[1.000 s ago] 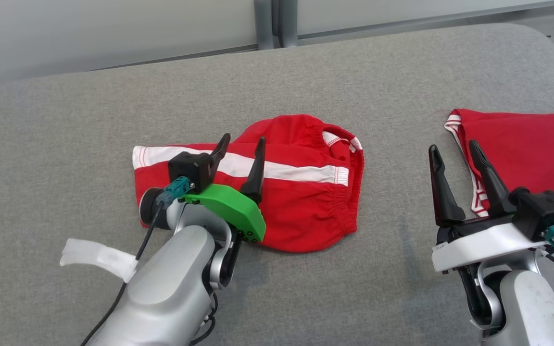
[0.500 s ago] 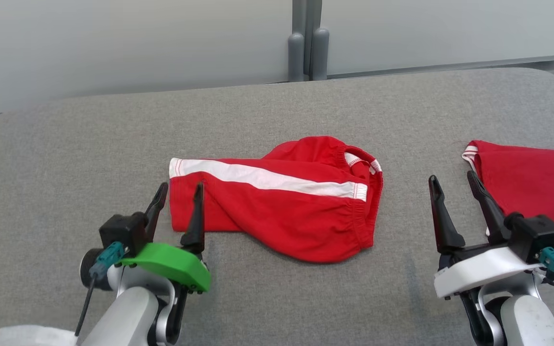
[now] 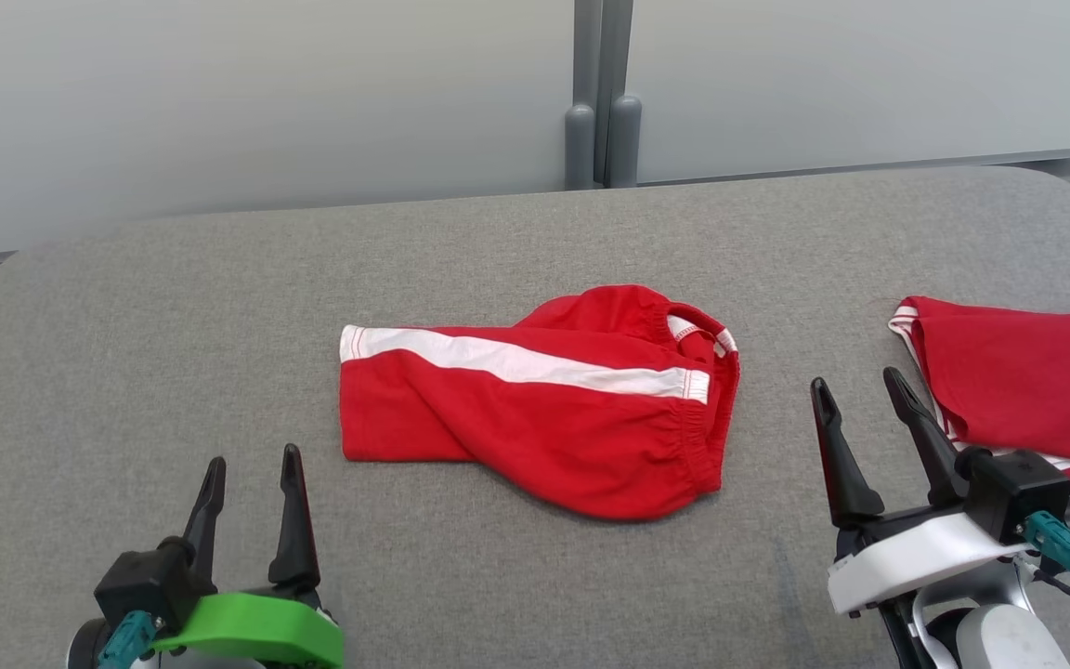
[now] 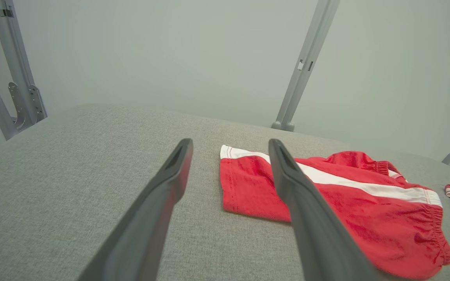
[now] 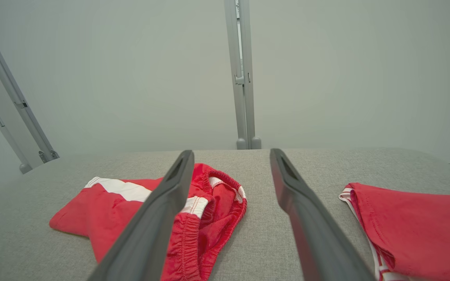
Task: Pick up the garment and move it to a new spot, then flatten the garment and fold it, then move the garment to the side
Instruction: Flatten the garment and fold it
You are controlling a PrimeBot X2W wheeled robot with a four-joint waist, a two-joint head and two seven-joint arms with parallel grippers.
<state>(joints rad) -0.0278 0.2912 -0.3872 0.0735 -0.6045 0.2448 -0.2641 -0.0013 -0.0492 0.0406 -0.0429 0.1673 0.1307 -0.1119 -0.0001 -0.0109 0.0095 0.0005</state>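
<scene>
The garment (image 3: 535, 400) is a pair of red shorts with a white side stripe, lying folded at the middle of the grey padded table (image 3: 219, 307); it also appears in the left wrist view (image 4: 326, 195) and the right wrist view (image 5: 139, 210). My left gripper (image 3: 252, 472) stands open near the front left, well clear of the garment's left hem, with nothing between its fingers. My right gripper (image 3: 860, 390) stands open at the front right, in the gap between the garment and a second red cloth, empty too.
A second red garment (image 3: 1027, 390) with white trim lies at the table's right edge, also in the right wrist view (image 5: 416, 226). A pale wall and grey metal posts (image 3: 602, 93) stand behind the table. Bare grey padding surrounds the shorts on the left, front and back.
My left gripper has drawn back from over the garment to the front left, empty. The head camera has tilted up, so the whole scene sits lower. The right gripper has barely moved.
</scene>
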